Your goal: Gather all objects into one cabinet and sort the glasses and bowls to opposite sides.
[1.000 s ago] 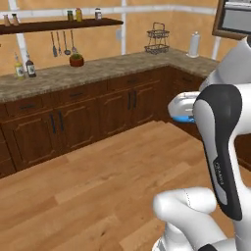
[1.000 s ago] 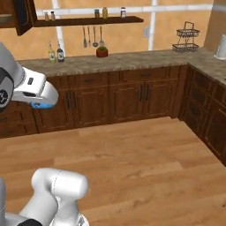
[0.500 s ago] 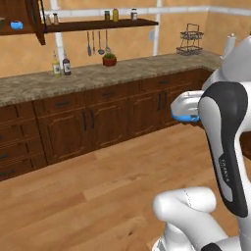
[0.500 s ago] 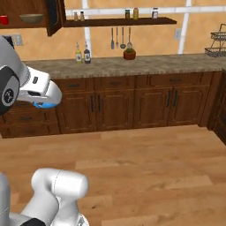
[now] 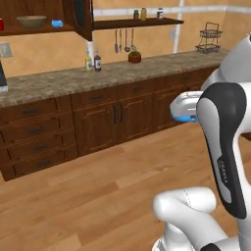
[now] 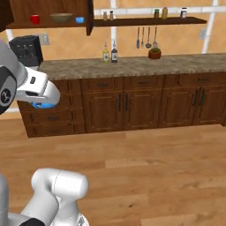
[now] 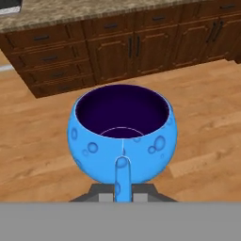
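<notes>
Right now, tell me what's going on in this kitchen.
The robot arm is carrying a blue mug, held by its handle in the gripper, out over the wooden floor in front of the lower cabinets. Up on the wall, the open cabinet already holds a red cup, a wooden bowl and another blue mug in a row on its shelf. The carried mug has not yet reached that cabinet.

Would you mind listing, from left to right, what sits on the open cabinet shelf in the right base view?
Red cup → wooden bowl → small blue mug, all on the shelf of the cabinet above the counter.
</notes>
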Available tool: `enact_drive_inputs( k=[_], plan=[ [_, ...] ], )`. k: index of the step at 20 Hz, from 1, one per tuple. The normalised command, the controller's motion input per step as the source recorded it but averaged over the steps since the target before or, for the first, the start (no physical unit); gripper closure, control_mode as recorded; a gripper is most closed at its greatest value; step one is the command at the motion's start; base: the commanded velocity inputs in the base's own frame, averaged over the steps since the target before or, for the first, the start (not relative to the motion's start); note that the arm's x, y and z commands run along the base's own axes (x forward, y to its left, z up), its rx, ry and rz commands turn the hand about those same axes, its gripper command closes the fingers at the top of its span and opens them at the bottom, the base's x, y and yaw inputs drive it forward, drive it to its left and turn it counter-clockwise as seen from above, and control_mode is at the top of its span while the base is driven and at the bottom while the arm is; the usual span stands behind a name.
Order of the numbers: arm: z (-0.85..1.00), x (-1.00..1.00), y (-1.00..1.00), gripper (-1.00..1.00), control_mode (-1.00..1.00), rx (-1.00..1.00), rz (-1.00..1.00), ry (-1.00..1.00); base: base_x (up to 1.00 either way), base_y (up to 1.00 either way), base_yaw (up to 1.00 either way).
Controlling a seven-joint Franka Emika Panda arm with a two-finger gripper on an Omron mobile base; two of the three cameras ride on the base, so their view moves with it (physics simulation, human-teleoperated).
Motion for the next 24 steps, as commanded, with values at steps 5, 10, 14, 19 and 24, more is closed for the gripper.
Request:
enact_drive_inputs(
  k=[5,10,14,19,24],
  plan=[
    [0.00,0.00,0.00,1.00,1.00,0.00,0.00,0.00,0.02,1.00,0.01],
    [0.00,0.00,0.00,1.00,1.00,0.00,0.00,0.00,0.39,0.90,0.10],
    [0.00,0.00,0.00,1.00,1.00,0.00,0.00,0.00,1.00,0.20,0.26],
    [0.00,0.00,0.00,1.00,1.00,0.00,0.00,0.00,1.00,0.00,0.30],
    [0.00,0.00,0.00,1.00,1.00,0.00,0.00,0.00,1.00,0.40,0.27]
  ],
)
